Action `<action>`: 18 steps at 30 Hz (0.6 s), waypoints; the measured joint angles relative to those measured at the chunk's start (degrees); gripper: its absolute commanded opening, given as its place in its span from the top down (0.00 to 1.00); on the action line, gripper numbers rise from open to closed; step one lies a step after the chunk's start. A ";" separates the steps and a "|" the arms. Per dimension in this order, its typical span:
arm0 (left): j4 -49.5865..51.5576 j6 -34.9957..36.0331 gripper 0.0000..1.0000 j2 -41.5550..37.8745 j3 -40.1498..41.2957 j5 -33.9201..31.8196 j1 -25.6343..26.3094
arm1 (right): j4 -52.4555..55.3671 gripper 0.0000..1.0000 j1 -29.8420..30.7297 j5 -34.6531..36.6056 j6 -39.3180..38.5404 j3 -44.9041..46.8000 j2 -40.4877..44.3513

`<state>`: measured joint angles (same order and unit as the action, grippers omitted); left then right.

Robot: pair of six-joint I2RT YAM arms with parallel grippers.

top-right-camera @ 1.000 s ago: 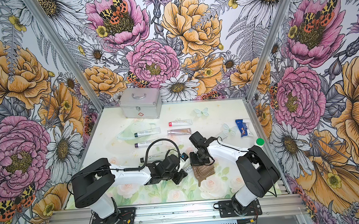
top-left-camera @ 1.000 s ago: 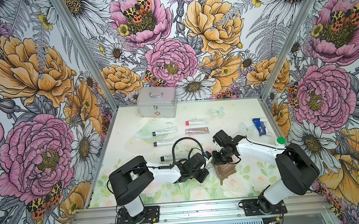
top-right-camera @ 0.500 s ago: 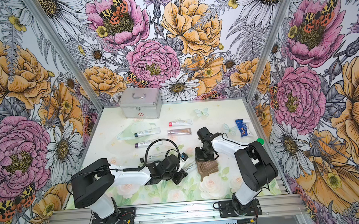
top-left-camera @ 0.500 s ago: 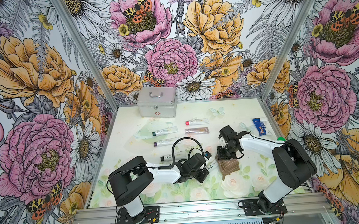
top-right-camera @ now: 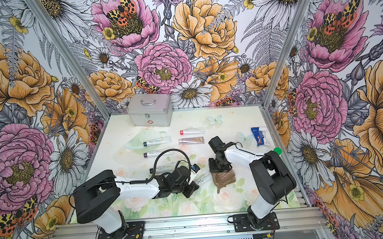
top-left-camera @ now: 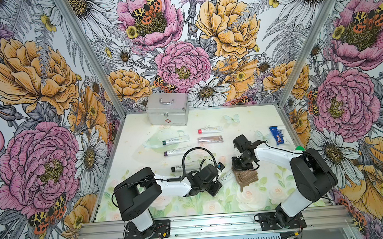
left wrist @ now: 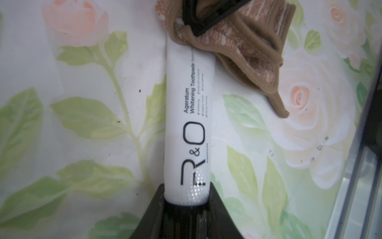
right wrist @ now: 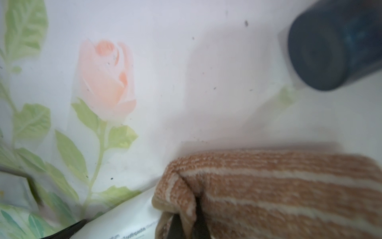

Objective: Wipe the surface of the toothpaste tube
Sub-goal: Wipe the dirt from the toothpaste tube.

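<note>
The left end effector (left wrist: 187, 209) clamps one end of the white toothpaste tube (left wrist: 188, 103) near the front of the flowered counter (top-left-camera: 186, 206). The right end effector (right wrist: 186, 225), clenched on a folded brown striped cloth (left wrist: 244, 47), lays it over the tube's far end. The wipe looks under way, not finished: the lettered stretch between cloth and left grip lies bare, and whether it has been cleaned cannot be told.

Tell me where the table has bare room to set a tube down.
Free: the back right corner, between the silver case, the red-capped tube and the blue packet; also the near strip between the brown cloth and the table edge. Crowded: the middle, where other tubes lie.
</note>
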<state>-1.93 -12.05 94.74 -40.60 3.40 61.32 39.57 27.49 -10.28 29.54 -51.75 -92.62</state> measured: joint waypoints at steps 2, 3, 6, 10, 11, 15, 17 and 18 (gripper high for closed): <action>0.35 0.00 0.74 -0.13 0.00 0.02 0.00 | 0.00 1.00 1.88 0.57 0.81 -0.02 0.42; 0.44 0.00 0.74 -0.17 0.00 0.04 0.00 | 0.00 1.00 2.75 0.63 1.22 -0.02 0.66; 0.52 0.00 0.74 -0.17 0.00 0.04 0.00 | -0.02 1.00 5.07 0.35 2.64 -0.07 1.42; 0.55 0.00 0.74 -0.17 0.00 0.04 0.00 | -0.04 1.00 7.41 -1.36 3.96 0.09 2.10; 0.55 0.00 0.74 -0.17 0.00 0.04 0.00 | -0.15 1.00 7.63 -1.79 4.13 0.35 2.34; 0.57 0.02 0.74 -0.17 0.00 0.04 0.00 | -0.98 1.00 7.58 -2.19 4.31 1.27 2.93; 0.55 0.02 0.74 -0.17 0.00 0.04 0.00 | -1.25 1.00 6.69 -3.02 4.17 1.57 3.02; 0.55 0.02 0.74 -0.17 0.00 0.02 0.00 | -1.27 1.00 6.10 -3.50 4.02 1.68 3.02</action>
<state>-1.39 -12.03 94.56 -40.60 3.42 61.32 38.30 33.58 -13.78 33.56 -50.06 -89.60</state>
